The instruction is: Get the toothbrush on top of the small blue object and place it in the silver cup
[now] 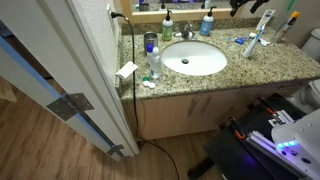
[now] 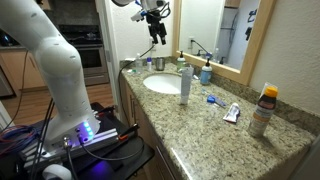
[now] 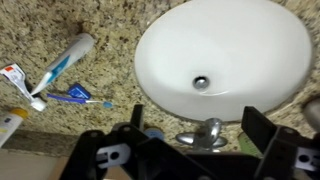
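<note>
Gripper wide apart, empty, high above faucet. In wrist view, toothbrush lying on worktop at 9 o'clock from sink, just beside toothpaste tube; small blue object beneath clearly visible. Swing toward 9, set jaws across handle, lower gently, pinch mid-handle. Silver cup beyond sink, toward 3 o'clock.

Evenly bright indoor light; wrist view soft, perhaps motion-blurred.
</note>
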Controlling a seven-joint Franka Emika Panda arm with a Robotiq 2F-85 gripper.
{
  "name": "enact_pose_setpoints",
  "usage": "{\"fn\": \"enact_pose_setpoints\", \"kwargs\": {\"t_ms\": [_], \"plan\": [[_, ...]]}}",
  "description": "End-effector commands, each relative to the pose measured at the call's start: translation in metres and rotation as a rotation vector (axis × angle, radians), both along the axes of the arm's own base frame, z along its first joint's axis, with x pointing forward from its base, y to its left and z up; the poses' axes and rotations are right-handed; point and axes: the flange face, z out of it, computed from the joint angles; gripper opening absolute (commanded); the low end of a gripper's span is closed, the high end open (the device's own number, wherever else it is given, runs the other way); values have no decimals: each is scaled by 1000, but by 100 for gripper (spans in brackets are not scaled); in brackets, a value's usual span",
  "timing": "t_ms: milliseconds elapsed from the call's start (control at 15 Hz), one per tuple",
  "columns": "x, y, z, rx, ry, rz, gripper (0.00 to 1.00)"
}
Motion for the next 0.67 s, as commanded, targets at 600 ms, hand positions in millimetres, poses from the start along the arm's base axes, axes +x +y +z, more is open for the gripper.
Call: {"fn": "enact_pose_setpoints", "kwargs": {"t_ms": [600], "plan": [[85, -136, -56, 60, 88, -463, 100]]}}
